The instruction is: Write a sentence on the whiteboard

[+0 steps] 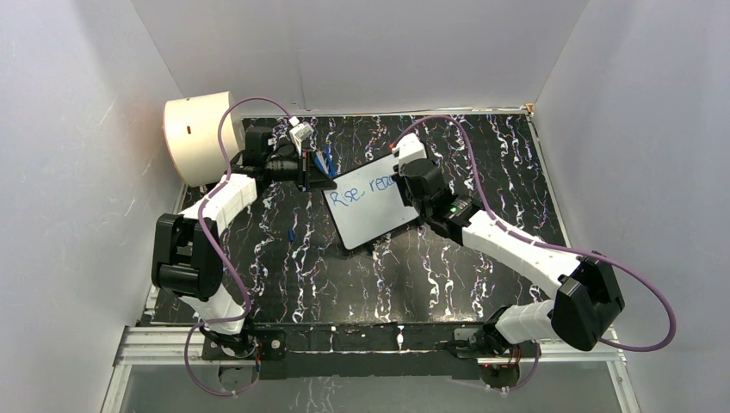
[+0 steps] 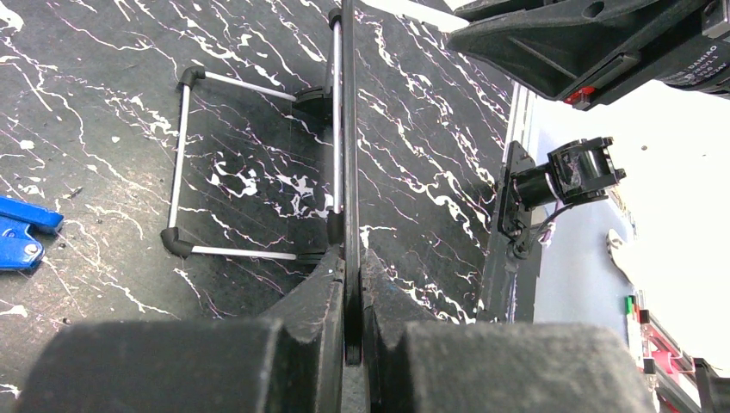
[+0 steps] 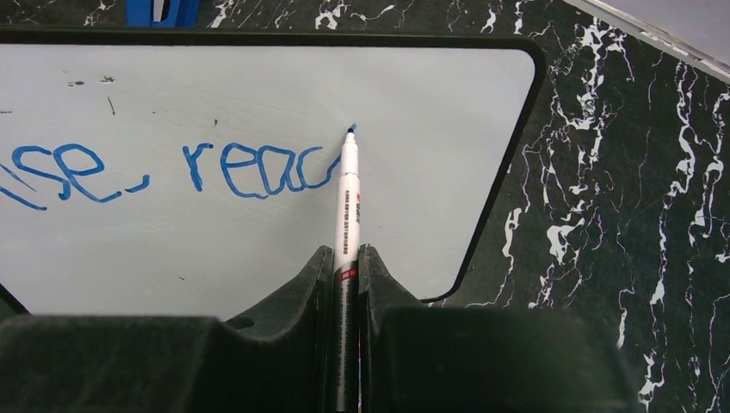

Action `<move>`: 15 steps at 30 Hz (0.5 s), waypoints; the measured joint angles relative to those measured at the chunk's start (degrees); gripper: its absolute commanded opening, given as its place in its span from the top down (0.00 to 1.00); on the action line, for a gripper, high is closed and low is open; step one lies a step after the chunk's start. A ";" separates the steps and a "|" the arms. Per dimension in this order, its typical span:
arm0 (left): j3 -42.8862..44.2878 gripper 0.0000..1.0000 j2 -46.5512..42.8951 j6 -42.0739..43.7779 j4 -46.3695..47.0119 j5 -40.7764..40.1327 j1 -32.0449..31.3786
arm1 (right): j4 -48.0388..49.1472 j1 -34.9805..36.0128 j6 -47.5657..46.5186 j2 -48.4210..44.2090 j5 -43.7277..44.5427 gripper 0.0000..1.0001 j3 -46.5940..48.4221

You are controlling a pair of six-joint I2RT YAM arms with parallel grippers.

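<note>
Nearest of all, a metal rail [image 1: 361, 344] carries both arm bases at the near edge of the table [image 1: 482, 258], whose top is black with white marbled streaks.

Further in, at mid-table, the whiteboard [image 1: 370, 215] sits turned at an angle. It is flat, white and smooth, with rounded corners and a thin black rim. The right gripper [image 3: 346, 280] reaches over the board's right part, its black fingers clamped tight on a slim white marker pen [image 3: 348, 189] with a blue tip. The tip lies at the board's face just up and right of the last letter; whether it touches, I cannot tell. The blue lettering [image 3: 250, 168] runs in one wobbly handwritten line and reads "Rise reac".

At the board's far-left edge, the left gripper [image 2: 353, 275] is pinched closed on the whiteboard's rim, which is seen edge-on between its fingers. Just beside that edge, a thin wire stand [image 2: 181, 163] with black corner caps lies on the table, and a blue plastic piece [image 2: 21, 228] is well apart from it to the left.

Farthest, in the far-left corner, a cream cylindrical drum [image 1: 200, 138] lies on its side.
</note>
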 measured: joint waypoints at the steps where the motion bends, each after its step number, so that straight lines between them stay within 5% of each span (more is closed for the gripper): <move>1: 0.00 1.00 0.00 0.02 -0.02 -0.04 -0.02 | -0.15 -0.02 0.00 0.00 -0.22 1.00 0.00; 15: 0.20 1.00 0.11 0.20 -0.31 -0.24 -0.07 | -4.39 -0.02 0.50 0.00 -2.51 1.00 0.00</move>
